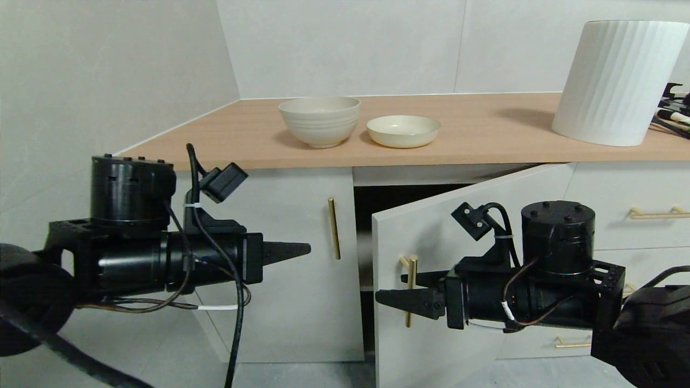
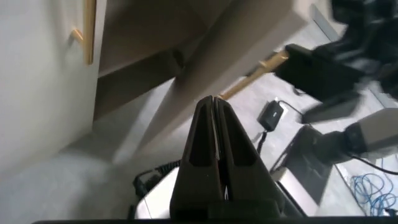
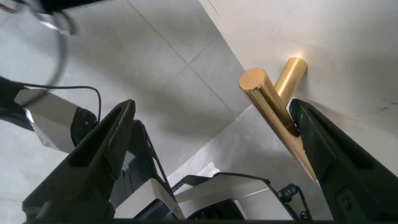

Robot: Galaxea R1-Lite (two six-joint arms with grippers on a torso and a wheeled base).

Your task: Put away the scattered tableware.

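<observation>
A large ribbed cream bowl (image 1: 320,119) and a shallow cream dish (image 1: 403,130) stand side by side on the wooden counter (image 1: 485,140). Below them the right cabinet door (image 1: 463,188) hangs partly open. My right gripper (image 1: 393,290) is open in front of that door, level with its gold handle (image 1: 411,288). In the right wrist view the handle (image 3: 273,99) lies just inside one finger (image 3: 323,149) of the open right gripper (image 3: 211,155), not clamped. My left gripper (image 1: 302,249) is shut and empty in front of the closed left door; in its own view the left gripper (image 2: 212,106) points at the open door.
A tall white ribbed cylinder (image 1: 614,81) stands at the counter's right, with dark cables (image 1: 674,113) behind it. The left door carries a vertical gold handle (image 1: 334,228). Drawers with gold pulls (image 1: 657,213) lie to the right. A dark cabinet opening (image 1: 393,199) shows behind the open door.
</observation>
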